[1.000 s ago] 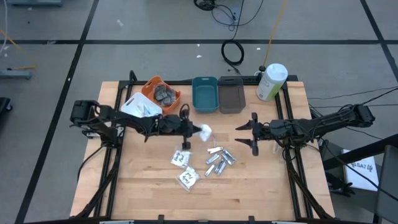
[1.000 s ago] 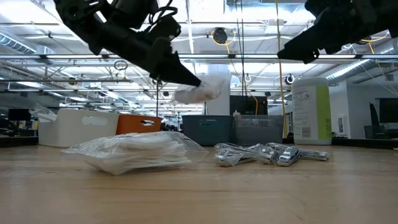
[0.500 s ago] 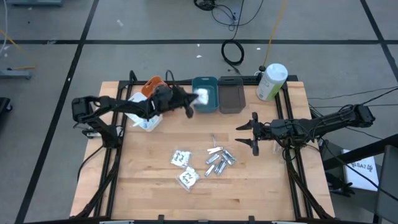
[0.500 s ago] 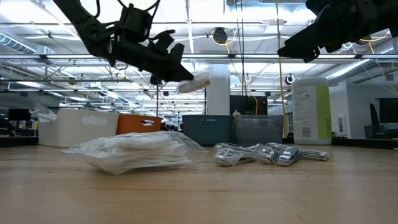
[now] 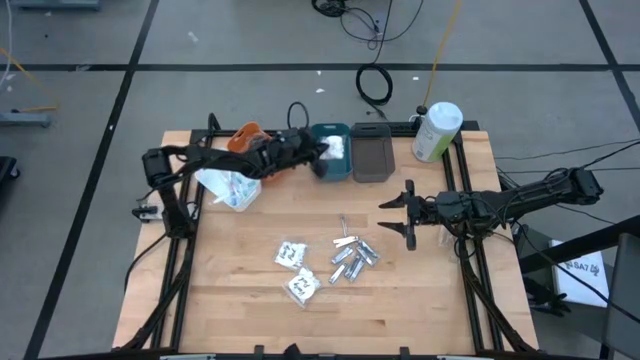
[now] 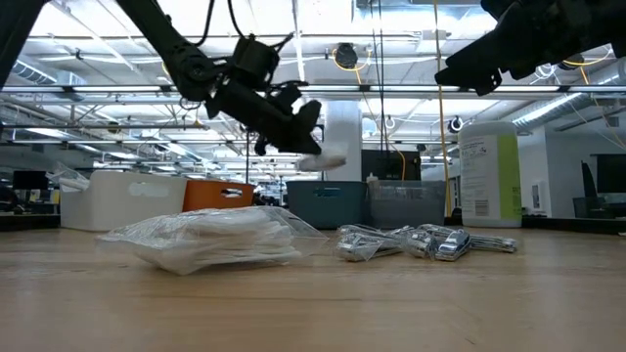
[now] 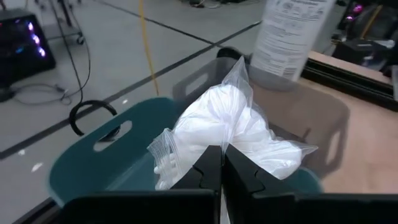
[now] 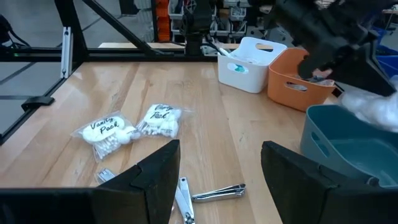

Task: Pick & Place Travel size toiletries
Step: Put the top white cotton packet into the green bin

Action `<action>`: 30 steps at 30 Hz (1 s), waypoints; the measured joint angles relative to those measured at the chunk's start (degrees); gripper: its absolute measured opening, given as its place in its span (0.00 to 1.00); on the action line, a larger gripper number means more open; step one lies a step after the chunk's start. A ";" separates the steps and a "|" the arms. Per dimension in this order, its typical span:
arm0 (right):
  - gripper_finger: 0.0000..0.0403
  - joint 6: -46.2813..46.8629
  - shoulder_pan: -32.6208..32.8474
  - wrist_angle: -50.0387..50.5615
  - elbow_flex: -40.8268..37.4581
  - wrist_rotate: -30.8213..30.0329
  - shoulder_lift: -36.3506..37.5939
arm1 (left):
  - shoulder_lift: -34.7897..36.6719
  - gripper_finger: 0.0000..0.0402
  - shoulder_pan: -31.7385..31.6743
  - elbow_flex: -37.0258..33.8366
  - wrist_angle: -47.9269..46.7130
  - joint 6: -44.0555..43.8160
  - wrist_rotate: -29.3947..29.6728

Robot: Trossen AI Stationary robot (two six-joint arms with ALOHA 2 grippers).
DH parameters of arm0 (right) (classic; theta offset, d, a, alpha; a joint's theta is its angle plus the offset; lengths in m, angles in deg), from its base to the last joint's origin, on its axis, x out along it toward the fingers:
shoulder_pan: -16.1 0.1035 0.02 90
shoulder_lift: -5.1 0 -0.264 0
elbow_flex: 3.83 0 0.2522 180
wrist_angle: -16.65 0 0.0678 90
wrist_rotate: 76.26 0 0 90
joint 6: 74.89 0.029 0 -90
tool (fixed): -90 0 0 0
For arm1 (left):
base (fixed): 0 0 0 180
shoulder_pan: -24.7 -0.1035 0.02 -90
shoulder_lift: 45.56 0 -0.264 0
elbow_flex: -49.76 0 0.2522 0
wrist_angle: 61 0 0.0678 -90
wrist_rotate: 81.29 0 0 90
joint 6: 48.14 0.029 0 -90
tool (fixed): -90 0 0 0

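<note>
While reaching across the table's far-left quarter, toward about eleven o'clock from the centre of the wooden table (image 5: pixel 230 300), holding the left gripper (image 5: pixel 322 151) with its fingers (image 7: pixel 208 171) pressed together on a white clear-wrapped packet (image 7: pixel 233 134), and hanging that packet directly over the open teal bin (image 5: pixel 331 165). Showing, in the low view, the same packet (image 6: pixel 323 159) raised clear of the table, above the row of bins. Lying under and beside the left arm: the white bin (image 5: pixel 228 183) with teal-white items in it, and the orange bin (image 5: pixel 244 135) partly hidden by the arm, both at about ten o'clock. Sitting just right of the teal bin, the grey bin (image 5: pixel 373 157), and farther right at about one o'clock, the big white-and-green bottle (image 5: pixel 436 131). Resting near the table's centre, two more wrapped packets (image 5: pixel 292 255) at about six o'clock, with a cluster of small silver nail clippers just to their right. Hovering at three o'clock, well apart from the nail clippers, the right gripper (image 5: pixel 408 215) with fingers (image 8: pixel 158 171) spread wide on nothing.
</note>
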 joint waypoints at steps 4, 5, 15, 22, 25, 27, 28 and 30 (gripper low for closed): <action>0.53 0.01 0.00 0.04 -0.01 0.00 0.00 | -0.57 0.01 -0.89 0.32 0.18 -1.27 0.12; 0.53 0.00 0.00 0.04 -0.01 -0.01 0.00 | -0.57 0.01 -1.02 0.32 0.20 -1.34 0.10; 0.53 -0.09 -0.01 0.04 -0.01 0.00 0.00 | -0.20 0.04 -1.09 0.36 -0.25 -5.21 -0.06; 0.53 0.21 -0.02 0.04 0.00 0.00 0.00 | -0.20 0.26 -1.14 0.36 -0.97 -6.10 -0.05; 0.53 0.22 -0.01 0.04 0.00 0.00 0.00 | -0.15 0.36 -1.09 0.36 -1.30 -3.70 -0.26; 0.53 0.24 0.00 0.04 0.00 0.00 0.00 | 0.19 0.42 -0.81 0.36 -1.70 -1.69 -0.95; 0.53 0.24 -0.02 0.04 0.00 0.00 0.00 | 0.30 0.44 -0.57 0.36 -1.52 -0.71 -0.97; 0.53 0.24 -0.02 0.04 0.00 0.00 0.00 | 1.28 0.48 0.05 0.34 -2.74 0.13 -1.10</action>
